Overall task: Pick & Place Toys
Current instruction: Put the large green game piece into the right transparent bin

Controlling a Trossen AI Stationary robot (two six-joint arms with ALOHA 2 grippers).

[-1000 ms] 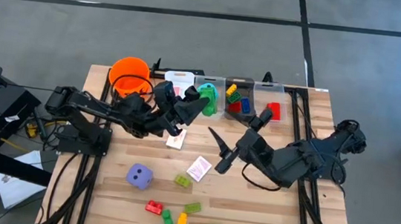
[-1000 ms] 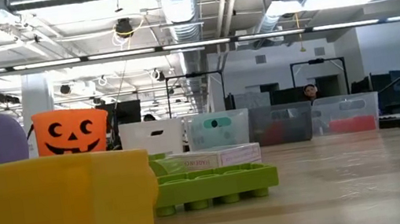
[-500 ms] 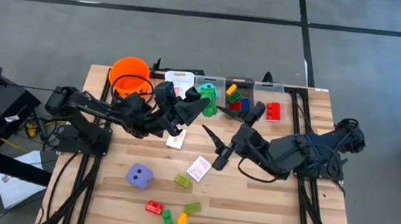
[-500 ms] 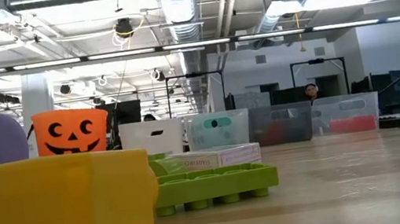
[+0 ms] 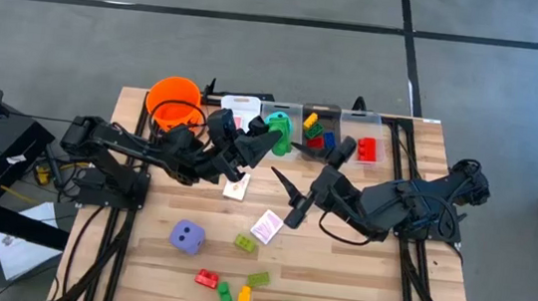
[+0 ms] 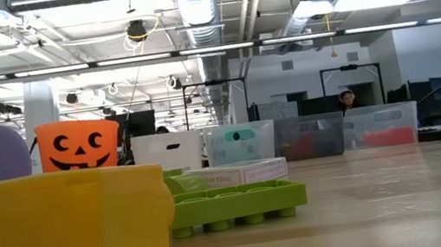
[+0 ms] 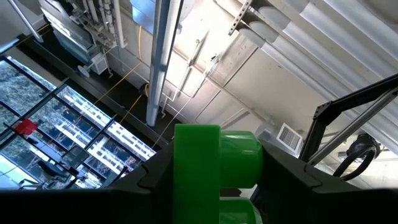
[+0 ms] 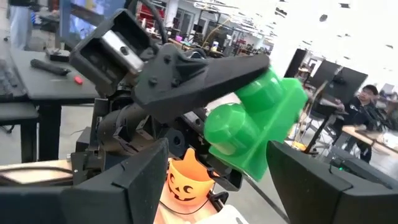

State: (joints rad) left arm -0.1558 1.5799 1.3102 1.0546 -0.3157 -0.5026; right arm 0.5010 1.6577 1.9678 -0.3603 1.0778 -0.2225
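My left gripper (image 5: pixel 268 142) is raised over the table's far middle and shut on a green brick (image 7: pixel 214 167), which also shows in the right wrist view (image 8: pixel 258 121). My right gripper (image 5: pixel 288 163) stands open and level, pointing at that brick from the table's right, its fingers (image 8: pixel 134 180) apart from it. A purple die (image 5: pixel 188 236), two pink-backed cards (image 5: pixel 267 226) and several loose bricks (image 5: pixel 244 293) lie flat on the table. No gripper shows in the low view. My left gripper pinches the green brick's two opposite sides (image 7: pixel 180 177) between its two fingers (image 7: pixel 152 190). Seen from the side, the brick (image 8: pixel 273 124) sits at the fingers' free ends and juts beyond them. The fingers slant upward toward the table's right; the brick is lifted clear.
An orange pumpkin bucket (image 5: pixel 174 100), a white bin (image 5: pixel 239 105) and clear bins (image 5: pixel 319 131) holding bricks line the far edge. A yellow brick (image 6: pixel 62 235) and a green plate brick (image 6: pixel 232 202) lie near the front edge. A person (image 8: pixel 367 99) sits beyond the table.
My right gripper has swung a little toward the table's left, nearer the left gripper and its green brick, then kept still. Its fingers stay apart. The left gripper and the brick have not moved.
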